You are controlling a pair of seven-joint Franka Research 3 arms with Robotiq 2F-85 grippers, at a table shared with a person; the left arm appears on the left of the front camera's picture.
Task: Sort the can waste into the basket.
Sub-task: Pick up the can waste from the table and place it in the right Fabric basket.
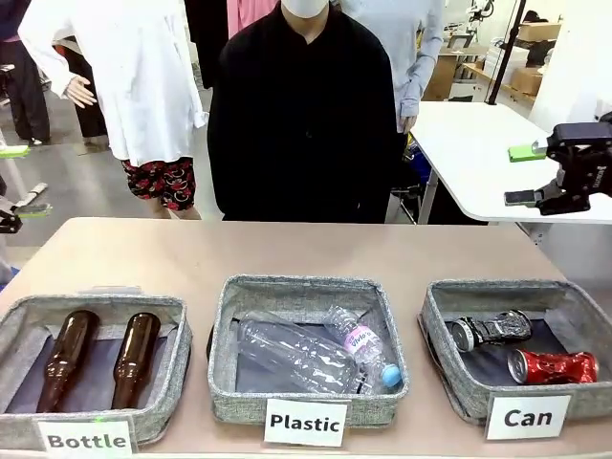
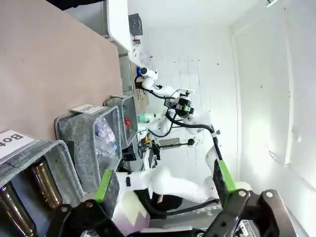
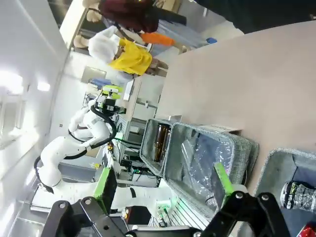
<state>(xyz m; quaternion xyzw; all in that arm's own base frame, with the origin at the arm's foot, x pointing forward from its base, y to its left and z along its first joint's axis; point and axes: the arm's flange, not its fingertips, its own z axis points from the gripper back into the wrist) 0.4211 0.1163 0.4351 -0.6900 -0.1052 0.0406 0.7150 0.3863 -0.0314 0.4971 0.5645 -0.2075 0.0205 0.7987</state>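
The red can is shiny; the dark can has silver ends. All three baskets are grey. The right basket has a white label. Left bottles are brown.

Bright, even overhead light fills the front view, with only soft, short shadows inside the three grey woven-fabric bins. Small highlights glint on the shiny red crushed can at four o'clock and on the clear plastic bottles at centre. That view is sharp. Both wrist views curve strongly toward their edges; a white wall glares at three o'clock in the left one, and at nine o'clock in the right one.
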